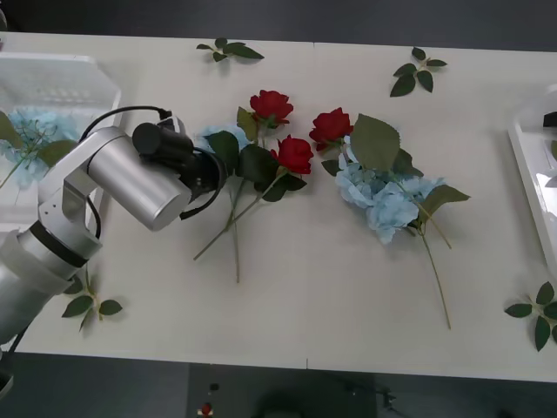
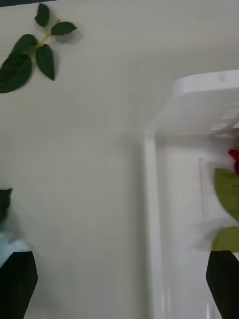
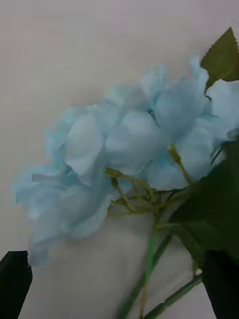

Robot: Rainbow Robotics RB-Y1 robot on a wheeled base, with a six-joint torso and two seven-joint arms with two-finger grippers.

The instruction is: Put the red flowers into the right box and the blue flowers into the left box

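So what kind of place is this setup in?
Probably a robotics lab test bench: a plain white table with artificial blue flowers, red flowers and white plastic sorting trays under a robot arm.

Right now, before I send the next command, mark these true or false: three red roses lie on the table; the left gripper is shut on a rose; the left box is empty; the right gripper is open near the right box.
Three red roses lie on the table: true.
The left gripper is shut on a rose: false. Its fingers are spread over a blue flower.
The left box is empty: false. A blue cluster lies inside.
The right gripper is open near the right box: true.
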